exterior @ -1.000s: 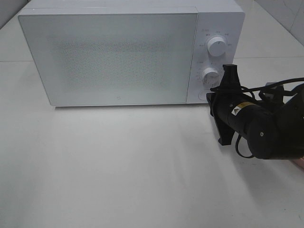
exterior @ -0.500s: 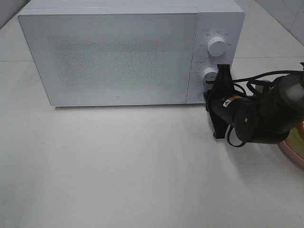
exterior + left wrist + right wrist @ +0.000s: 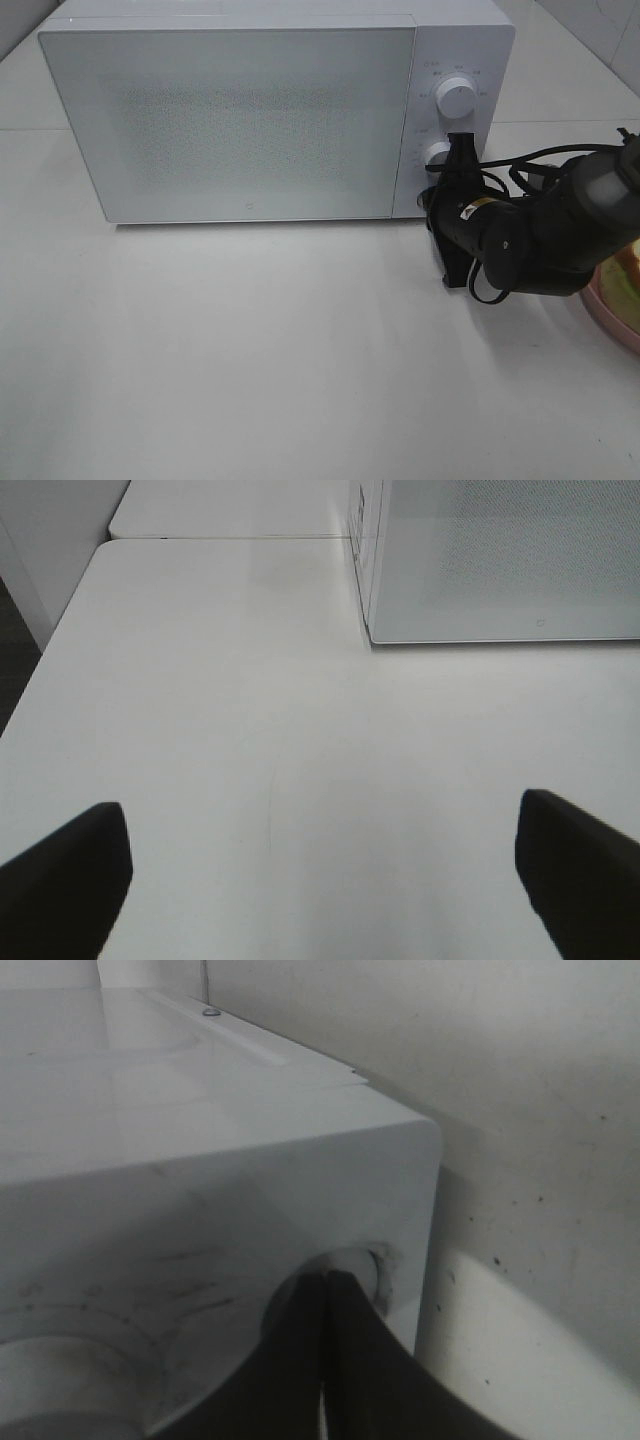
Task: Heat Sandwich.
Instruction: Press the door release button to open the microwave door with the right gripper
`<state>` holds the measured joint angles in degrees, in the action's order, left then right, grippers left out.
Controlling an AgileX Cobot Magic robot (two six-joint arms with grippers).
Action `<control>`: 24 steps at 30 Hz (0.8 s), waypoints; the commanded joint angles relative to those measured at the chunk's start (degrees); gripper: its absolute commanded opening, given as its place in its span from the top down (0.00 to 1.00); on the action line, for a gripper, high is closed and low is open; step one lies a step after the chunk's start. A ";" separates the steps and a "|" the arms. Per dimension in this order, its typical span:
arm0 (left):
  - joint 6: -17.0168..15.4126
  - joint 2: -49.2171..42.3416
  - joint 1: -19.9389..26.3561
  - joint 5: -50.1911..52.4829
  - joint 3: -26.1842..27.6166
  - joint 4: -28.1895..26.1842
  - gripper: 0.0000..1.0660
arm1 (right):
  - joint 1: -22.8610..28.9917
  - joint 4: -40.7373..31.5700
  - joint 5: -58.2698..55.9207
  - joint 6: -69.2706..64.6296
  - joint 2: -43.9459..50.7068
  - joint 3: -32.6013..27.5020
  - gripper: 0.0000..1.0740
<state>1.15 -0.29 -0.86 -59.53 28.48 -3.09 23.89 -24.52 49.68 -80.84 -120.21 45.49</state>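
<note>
The right gripper (image 3: 322,1285), jaws pinched together on nothing, rests its tip against the round button (image 3: 350,1263) at six o'clock on the microwave's (image 3: 240,120) panel, under both dials (image 3: 457,98). The door is shut, so this looks like the opening step, and a firm push comes next. The sandwich (image 3: 630,268) waits on the pink plate (image 3: 608,308) at four o'clock, half hidden. The left gripper (image 3: 315,810) hangs wide, empty.

Lab-like robot test bench: bare white table (image 3: 250,350), white microwave (image 3: 240,120) at far edge, black cabled robot arm (image 3: 545,235), pale tiles (image 3: 610,30) beyond far right corner.
</note>
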 commanded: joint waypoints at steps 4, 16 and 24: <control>0.00 -1.49 0.11 0.17 -0.11 -0.06 0.08 | -0.63 0.29 17.53 2.98 -1.83 6.76 0.99; 0.00 -1.49 0.11 0.17 -0.11 -0.06 0.08 | -0.63 1.78 17.19 1.66 -4.18 8.59 0.99; 0.00 -1.49 0.11 0.17 -0.11 -0.06 0.08 | -0.46 2.98 16.33 1.60 -3.84 8.54 1.00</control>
<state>1.15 -0.29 -0.86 -59.53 28.48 -3.09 24.87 -26.53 52.48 -79.41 -123.99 48.24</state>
